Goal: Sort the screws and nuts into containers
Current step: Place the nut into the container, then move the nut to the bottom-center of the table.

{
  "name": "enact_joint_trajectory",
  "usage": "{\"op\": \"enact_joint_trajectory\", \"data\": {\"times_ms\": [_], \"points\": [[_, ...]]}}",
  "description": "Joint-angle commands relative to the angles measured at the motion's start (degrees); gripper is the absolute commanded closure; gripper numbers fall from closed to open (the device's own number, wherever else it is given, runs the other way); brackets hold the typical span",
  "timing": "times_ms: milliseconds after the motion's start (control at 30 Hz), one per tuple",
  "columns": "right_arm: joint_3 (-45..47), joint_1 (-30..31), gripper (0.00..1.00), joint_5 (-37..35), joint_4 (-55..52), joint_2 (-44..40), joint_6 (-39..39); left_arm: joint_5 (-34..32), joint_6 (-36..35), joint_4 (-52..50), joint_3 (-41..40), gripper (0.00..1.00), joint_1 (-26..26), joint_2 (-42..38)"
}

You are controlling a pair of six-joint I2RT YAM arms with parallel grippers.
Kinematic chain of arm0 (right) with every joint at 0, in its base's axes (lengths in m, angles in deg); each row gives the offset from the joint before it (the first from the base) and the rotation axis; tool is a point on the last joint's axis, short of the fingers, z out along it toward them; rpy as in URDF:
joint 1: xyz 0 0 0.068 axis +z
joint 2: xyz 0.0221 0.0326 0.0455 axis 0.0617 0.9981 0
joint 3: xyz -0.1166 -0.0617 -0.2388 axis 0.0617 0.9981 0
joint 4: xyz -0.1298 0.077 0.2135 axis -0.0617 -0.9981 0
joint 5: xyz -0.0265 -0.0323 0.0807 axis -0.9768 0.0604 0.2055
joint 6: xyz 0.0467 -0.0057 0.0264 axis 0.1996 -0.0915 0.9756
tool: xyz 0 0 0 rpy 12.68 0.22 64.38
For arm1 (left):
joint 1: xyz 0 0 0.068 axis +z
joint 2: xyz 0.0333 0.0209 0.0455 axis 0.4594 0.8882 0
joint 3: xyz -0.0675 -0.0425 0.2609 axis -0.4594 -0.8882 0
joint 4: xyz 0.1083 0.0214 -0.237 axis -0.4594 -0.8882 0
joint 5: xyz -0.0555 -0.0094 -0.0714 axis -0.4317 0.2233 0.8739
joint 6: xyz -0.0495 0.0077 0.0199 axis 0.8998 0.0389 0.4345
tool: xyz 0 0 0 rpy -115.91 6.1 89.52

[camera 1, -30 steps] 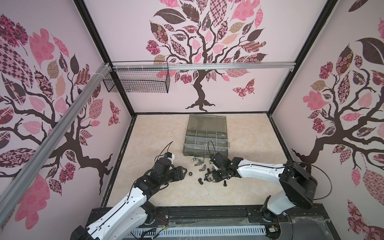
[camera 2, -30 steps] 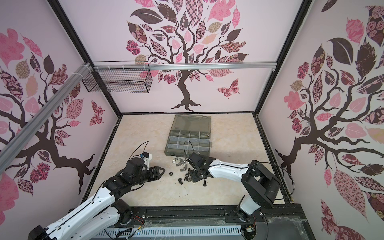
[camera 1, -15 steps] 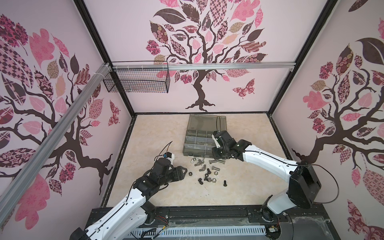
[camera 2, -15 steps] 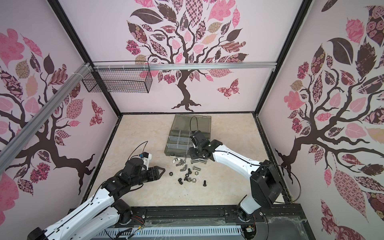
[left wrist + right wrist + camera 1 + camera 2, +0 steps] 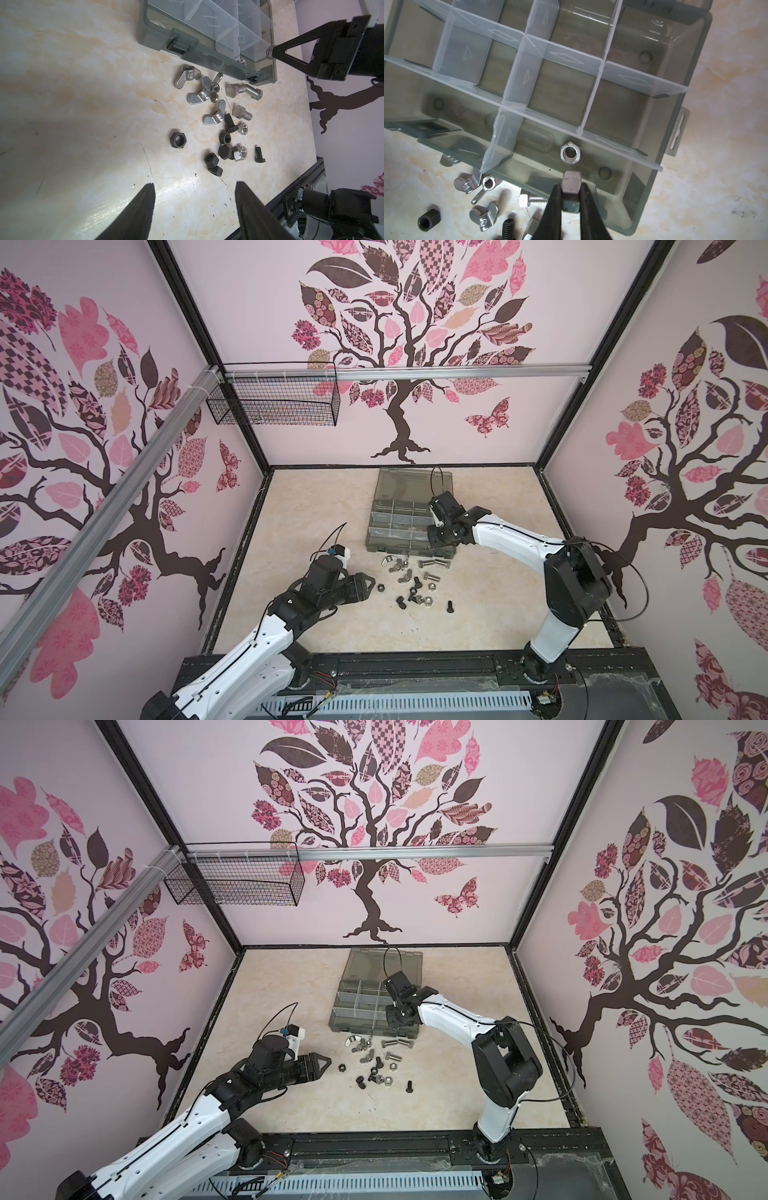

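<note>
While right claw (image 5: 570, 185) pinches nut (image 5: 572, 178) over organizer (image 5: 675, 52) (second nut (image 5: 568, 153) lies inside), left claw (image 5: 194, 184) gapes near pile (image 5: 229, 123).

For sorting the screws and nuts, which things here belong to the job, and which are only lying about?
Belong to the job:
- loose screws and nuts
- organizer case
- stored silver nut, in a compartment
- held silver nut, pinched in the right gripper
- left gripper, open

Only lying about:
- wire mesh basket
- aluminium rail
</note>
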Motion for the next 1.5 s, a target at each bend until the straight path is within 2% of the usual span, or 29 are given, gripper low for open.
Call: {"op": "enact_joint_trajectory", "data": {"times_ms": [0,100,267,467,1000,1267,1467], "points": [[-1.8,-0.4,0.83,-0.6,-1.3,2.1,-0.8,0.1,-1.1,0.0,1.6,0.35,-0.1,-0.2],[-1.6,-0.4,0.74,-0.5,-1.4,2.3,-0.7,0.1,-1.0,0.5,1.2,0.35,-0.1,0.0],[-1.4,-0.4,0.67,-0.1,-1.2,1.0,-0.4,0.6,-1.2,0.3,1.9,0.35,-0.1,0.6],[0.0,-0.4,0.66,1.9,-1.3,-3.0,-0.2,0.4,-1.4,0.0,2.6,0.35,-0.1,0.7],[17.9,-0.5,0.65,5.4,0.4,-21.9,2.5,0.8,-3.3,-0.6,5.6,0.38,-1.2,4.8],[25.0,-0.3,0.66,6.7,0.6,-28.8,4.9,-3.5,-3.8,-2.0,7.5,0.39,-7.4,7.3],[28.1,0.6,0.66,7.8,1.2,-30.8,7.0,-5.6,-3.9,-2.3,9.5,0.4,-11.8,10.5]]}}
